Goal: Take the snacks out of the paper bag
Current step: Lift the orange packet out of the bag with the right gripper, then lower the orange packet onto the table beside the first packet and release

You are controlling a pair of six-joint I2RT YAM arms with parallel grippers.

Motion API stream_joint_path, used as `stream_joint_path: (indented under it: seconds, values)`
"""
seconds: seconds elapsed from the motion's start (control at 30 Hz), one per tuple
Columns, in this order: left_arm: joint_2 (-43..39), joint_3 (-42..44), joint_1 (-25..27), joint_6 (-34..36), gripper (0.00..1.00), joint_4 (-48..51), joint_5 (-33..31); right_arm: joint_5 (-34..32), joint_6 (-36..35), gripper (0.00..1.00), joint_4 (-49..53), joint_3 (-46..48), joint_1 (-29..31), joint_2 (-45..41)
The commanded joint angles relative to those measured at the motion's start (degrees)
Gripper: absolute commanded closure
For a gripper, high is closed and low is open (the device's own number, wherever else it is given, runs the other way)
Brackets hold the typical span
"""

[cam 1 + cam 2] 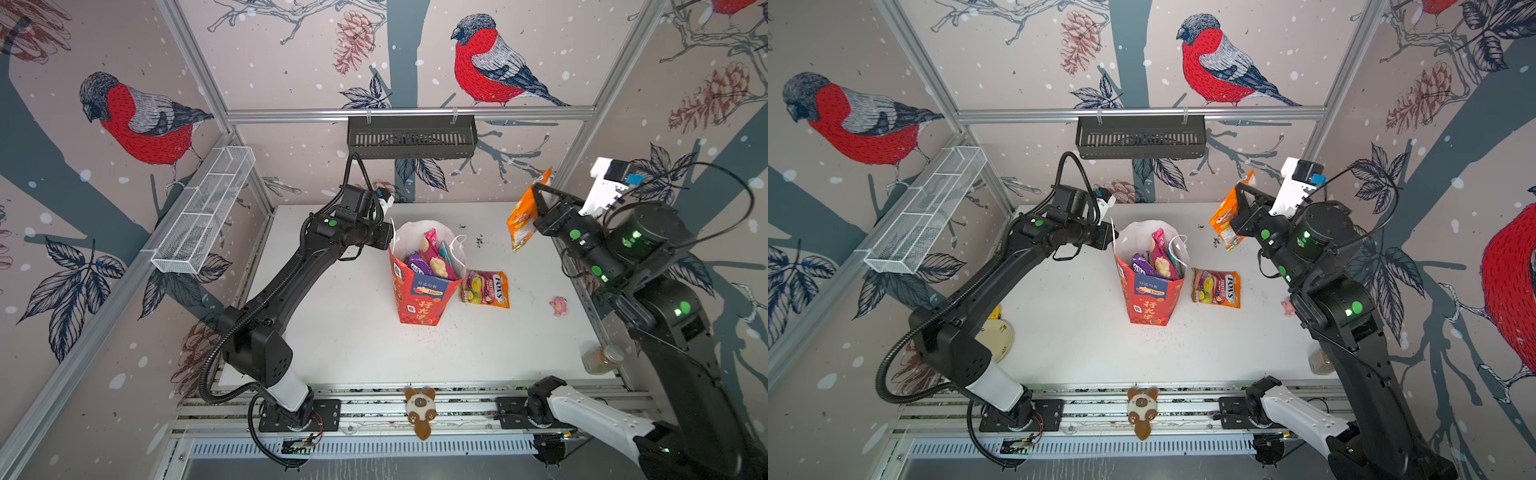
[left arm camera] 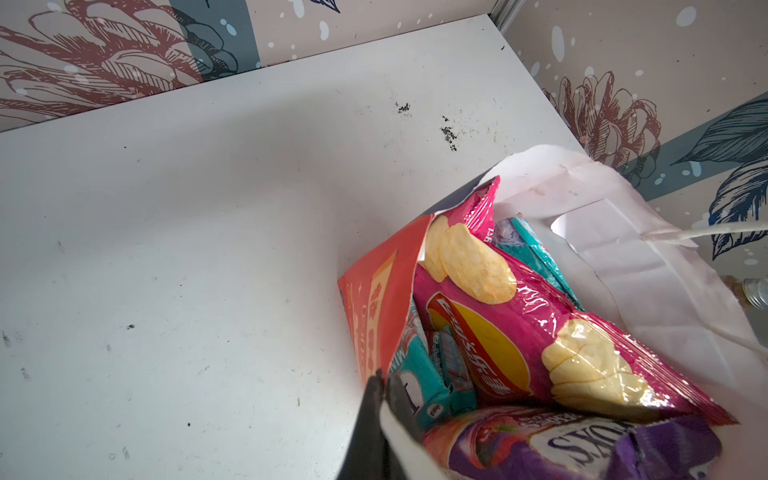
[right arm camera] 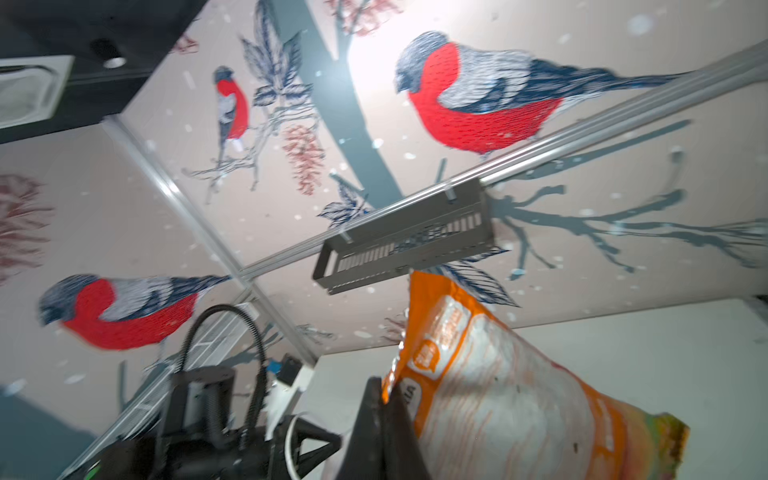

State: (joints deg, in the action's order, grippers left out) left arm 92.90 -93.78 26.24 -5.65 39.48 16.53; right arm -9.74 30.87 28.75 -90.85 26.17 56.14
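Right wrist view: the right end effector [image 3: 380, 388] was clenched on the edge of an orange packet [image 3: 498, 399], held in the air above the far right of the surface [image 1: 332, 340], well apart from the paper bag [image 1: 419, 303]. The left end effector [image 2: 380, 378] was clamped on the bag's rim, with a pink chip bag [image 2: 540, 332], a purple packet [image 2: 665, 453] and teal packets [image 2: 536, 249] inside. The bag stood upright mid-surface, a second orange packet [image 1: 486, 289] lying flat just beside it.

Snacks [image 1: 432, 262] sit in the paper bag [image 1: 419, 301] on the table [image 1: 332, 332], one packet [image 1: 485, 289] just right of it.
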Motion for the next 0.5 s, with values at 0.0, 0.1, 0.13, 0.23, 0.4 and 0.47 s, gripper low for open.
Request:
stream_joint_path:
  seconds: [0.0,0.1,0.13,0.23,0.4,0.47]
  values:
    - [-0.3,0.0,-0.2,0.7,0.98,-1.4,0.2,-17.0,-0.5,0.99,9.7,-0.1,-0.4,-0.2]
    - [-0.1,0.3,-0.2,0.7,0.98,-1.6,0.6,-21.9,1.4,0.99,15.3,1.8,-1.8,1.0]
    - [-0.2,0.3,-0.2,0.7,0.98,-1.6,0.8,-21.7,1.7,0.99,16.2,3.0,-3.0,1.5]
    - [-0.2,0.7,-0.3,0.6,0.97,-2.3,1.3,-18.6,2.5,0.99,16.4,7.4,-7.7,2.6]
    - [-0.5,0.7,-0.2,0.7,0.96,-2.4,1.2,-4.5,2.2,0.99,8.8,17.9,-18.0,3.3]
    - [-0.5,0.7,-0.2,0.7,0.96,-2.4,1.2,1.1,2.2,0.99,6.1,21.4,-20.9,4.9]
